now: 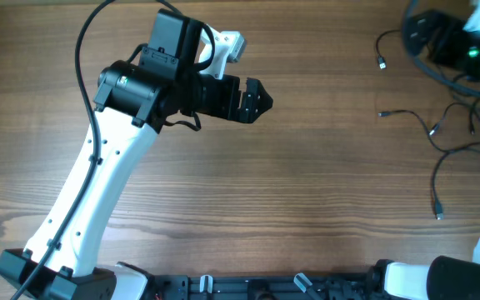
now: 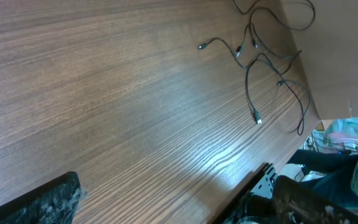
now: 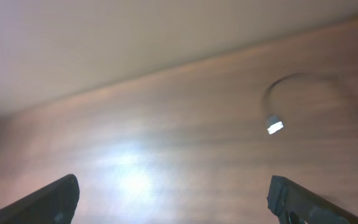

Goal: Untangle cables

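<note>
Start at your left gripper (image 2: 176, 194). Its two dark fingers (image 2: 48, 202) sit at the bottom corners of the left wrist view, spread wide, with only bare brown wood-grain table (image 2: 104, 93) between them. Well beyond those fingertips, ahead and toward the right-finger side, you see the thin black cables (image 2: 253, 59). They are slender cords crossing one another in a loose tangle, with small plug ends straying out of it. One pale-tipped plug (image 2: 257, 121) lies on the side nearest the fingers, and a second plug end (image 2: 201, 46) reaches out to the left of the tangle. Your right gripper (image 3: 173, 191) is also wide open and holds nothing. Ahead of its fingers (image 3: 51, 202), toward the right one and clear of both, a blurred curl of cord ends in a bright silver plug (image 3: 275, 126). That view shows you only this single end against the wood, while the left wrist view shows you the whole tangle from afar. The overhead view adds the layout. The white left arm (image 1: 90, 192) holds its fingers over open table, well apart from the cords. The cords lie spread beside the right arm, whose dark wrist is partly cut off at the frame corner, so you cannot read its fingers from above.
</note>
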{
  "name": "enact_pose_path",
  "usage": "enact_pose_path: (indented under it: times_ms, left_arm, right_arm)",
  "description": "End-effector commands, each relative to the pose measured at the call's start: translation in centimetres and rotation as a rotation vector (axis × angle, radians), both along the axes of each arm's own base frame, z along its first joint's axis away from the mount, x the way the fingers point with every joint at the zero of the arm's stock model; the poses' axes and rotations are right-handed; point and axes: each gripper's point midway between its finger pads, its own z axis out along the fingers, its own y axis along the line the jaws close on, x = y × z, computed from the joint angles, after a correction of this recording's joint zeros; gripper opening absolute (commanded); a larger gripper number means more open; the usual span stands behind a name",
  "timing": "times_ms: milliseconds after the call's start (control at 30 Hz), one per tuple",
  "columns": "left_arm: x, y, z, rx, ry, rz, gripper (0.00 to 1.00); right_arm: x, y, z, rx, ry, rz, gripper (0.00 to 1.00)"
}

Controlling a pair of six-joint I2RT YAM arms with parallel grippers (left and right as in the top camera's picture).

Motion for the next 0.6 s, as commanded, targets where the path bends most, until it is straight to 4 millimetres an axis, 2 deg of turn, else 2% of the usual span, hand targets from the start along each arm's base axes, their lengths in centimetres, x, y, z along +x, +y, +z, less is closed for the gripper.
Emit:
enact_pose_path:
  times_ms: [0, 100, 167, 567]
  left_arm:
    - [-0.3, 0.1, 1.0, -0.009, -0.034, -0.009, 1.00]
    - [-0.3, 0.1, 1.0, -0.009, -0.034, -0.009, 1.00]
    - [-0.3, 0.1, 1.0, -0.009, -0.034, -0.009, 1.00]
    - [-0.3, 0.1, 1.0, -0.009, -0.034, -0.009, 1.00]
  right_arm:
    - [-1.4, 4.3, -0.1, 0.047, 0.037, 0.123, 1.00]
    - [-2.2, 6.1, -0.7, 0.053, 0.076, 0.164, 1.00]
    - [-2.1, 6.5, -0.7, 0.052, 0.076, 0.175, 1.00]
    - [-2.0, 6.3, -0.9, 0.045, 0.080, 0.168, 1.00]
